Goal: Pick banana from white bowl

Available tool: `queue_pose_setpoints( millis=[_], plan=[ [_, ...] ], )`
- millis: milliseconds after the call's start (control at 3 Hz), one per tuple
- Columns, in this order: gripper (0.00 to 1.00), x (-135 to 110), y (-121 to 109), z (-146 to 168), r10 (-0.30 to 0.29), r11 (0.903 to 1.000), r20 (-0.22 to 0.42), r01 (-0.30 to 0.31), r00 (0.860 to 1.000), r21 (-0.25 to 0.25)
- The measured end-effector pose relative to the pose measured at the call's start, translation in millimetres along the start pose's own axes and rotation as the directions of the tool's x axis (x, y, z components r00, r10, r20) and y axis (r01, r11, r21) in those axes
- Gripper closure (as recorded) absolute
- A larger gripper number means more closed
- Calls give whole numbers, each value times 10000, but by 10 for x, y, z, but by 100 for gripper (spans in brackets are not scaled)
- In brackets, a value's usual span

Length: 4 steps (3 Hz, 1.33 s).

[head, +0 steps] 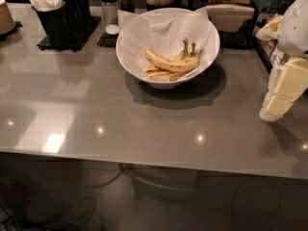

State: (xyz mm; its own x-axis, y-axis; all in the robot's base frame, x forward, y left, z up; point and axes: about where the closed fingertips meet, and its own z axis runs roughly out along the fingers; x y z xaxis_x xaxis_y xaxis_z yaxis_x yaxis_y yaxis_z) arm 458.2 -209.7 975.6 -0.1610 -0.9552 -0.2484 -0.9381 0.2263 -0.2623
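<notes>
Your pincer hangs at the right edge of the scene, over the desk and well apart from the white bowl; you cannot tell how far open it is, and you see nothing held in it; the banana lies inside the white bowl on the crinkled paper liner, resting against two slimmer bananas; black utensil holders stand far left.

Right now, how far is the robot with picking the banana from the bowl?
Nothing looks done: the banana lies in the bowl. In hand: the gripper hangs at the right, well apart from the bowl. Left: reach in, grasp, lift out.
</notes>
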Motion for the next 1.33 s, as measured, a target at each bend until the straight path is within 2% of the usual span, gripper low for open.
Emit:
queue_pose_setpoints(
  millis=[333,667,1000,1333],
  plan=[
    [0,-427,-486,228,-1117,9929,1330,1162,9848,-264],
    [0,-427,-482,232,-1119,9928,1326,1164,9848,-268],
    [0,-642,-602,307,-1370,9902,1975,1396,9707,7],
    [0,-947,-816,402,-1775,9832,2584,1825,9496,47]
  ],
)
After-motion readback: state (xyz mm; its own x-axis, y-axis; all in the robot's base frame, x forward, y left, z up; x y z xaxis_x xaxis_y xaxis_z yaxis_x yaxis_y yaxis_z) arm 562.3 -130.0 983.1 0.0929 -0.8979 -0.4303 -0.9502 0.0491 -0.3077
